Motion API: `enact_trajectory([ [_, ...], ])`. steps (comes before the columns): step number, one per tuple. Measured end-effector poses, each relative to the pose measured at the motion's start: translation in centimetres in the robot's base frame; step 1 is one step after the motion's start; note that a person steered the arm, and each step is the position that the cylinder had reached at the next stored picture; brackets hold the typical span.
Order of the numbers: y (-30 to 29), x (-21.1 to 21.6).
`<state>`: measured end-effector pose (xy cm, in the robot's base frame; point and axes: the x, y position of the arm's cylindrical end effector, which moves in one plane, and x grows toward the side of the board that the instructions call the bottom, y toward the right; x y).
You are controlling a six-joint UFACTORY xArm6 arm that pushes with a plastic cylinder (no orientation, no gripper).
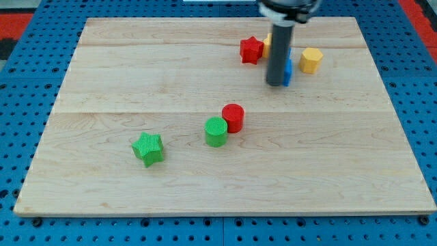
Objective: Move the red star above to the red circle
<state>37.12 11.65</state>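
Note:
The red star (251, 50) lies near the view's top, right of centre. The red circle (233, 117) stands near the board's middle, touching a green circle (216, 131) at its lower left. My tip (275, 83) is down on the board, below and to the right of the red star and well above and to the right of the red circle. The rod hides most of a blue block (287, 71) just behind it.
A yellow hexagon block (311, 60) sits right of the rod. A small yellow piece (268, 39) shows behind the rod near the red star. A green star (148, 148) lies at the lower left. The wooden board (136, 68) rests on a blue pegboard.

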Motion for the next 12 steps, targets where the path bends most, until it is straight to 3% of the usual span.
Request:
enact_trajectory([
  [2, -6.0, -1.7],
  [3, -13.1, -7.3],
  [4, -6.8, -10.5],
  [5, -4.4, -11.6],
  [7, 1.5, -8.4],
  [8, -7.7, -7.4],
  [11, -10.1, -7.1],
  [12, -10.8, -4.4],
])
